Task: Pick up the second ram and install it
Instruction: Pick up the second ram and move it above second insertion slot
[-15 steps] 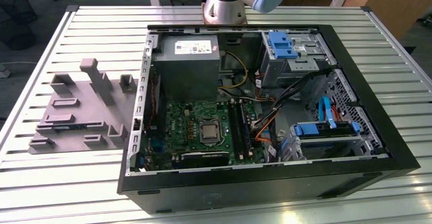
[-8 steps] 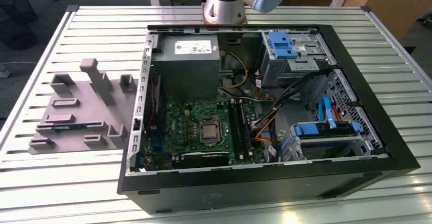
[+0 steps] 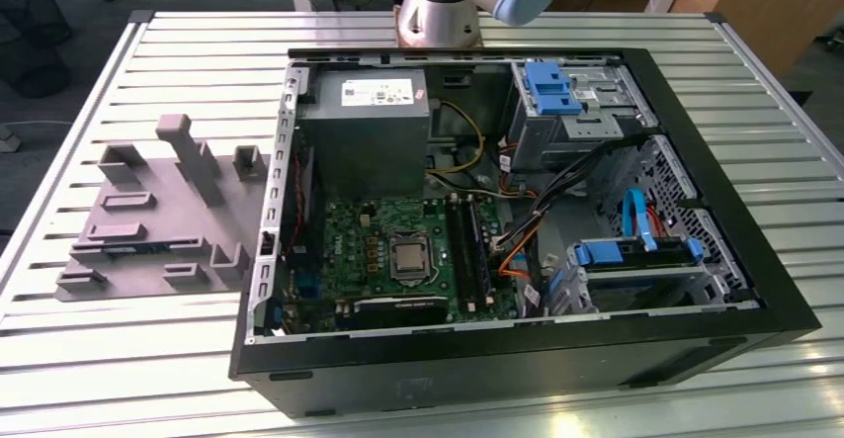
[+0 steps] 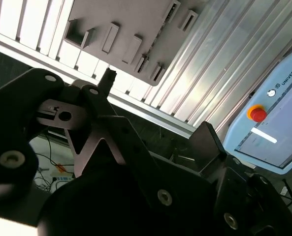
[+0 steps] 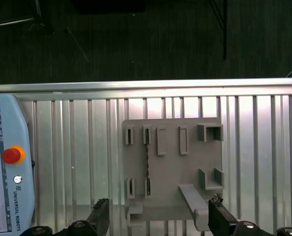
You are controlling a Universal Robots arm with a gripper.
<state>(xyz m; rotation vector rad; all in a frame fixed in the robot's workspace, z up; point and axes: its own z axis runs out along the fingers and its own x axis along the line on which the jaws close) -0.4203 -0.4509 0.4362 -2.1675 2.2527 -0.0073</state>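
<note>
Dark blue-green circuit board, thin and long, makes up the second ram [image 5: 147, 162], which is seen in the first wrist view standing on edge in one pair of slots of the grey holder plate [image 5: 175, 172]. In the exterior view that plate is laid on the slatted metal desk [image 3: 119, 359] at about nine o'clock from the open computer case [image 3: 528, 344], toward the exterior view's left. The stick is judged to be light and stiff but fragile. Its chips and edge contacts are best left untouched, and it is probably best taken squarely by its long upper edge, so that it is not bent or twisted in the slots. The neighbouring pair of slots on the plate appears empty. Inside the case a grey power supply [image 3: 370, 131] is carried at twelve o'clock and the green motherboard [image 3: 382, 250] at six o'clock, with long black slots [image 3: 464, 250] on its three-o'clock side. Blue-tabbed drive cages [image 3: 633, 253] are set farther toward three o'clock. Whether a stick is already seated in those slots cannot be told. The claw [image 5: 159, 204] is spread wide and holds nothing; it hovers well above the plate, and the ram is touched by neither finger.
</note>
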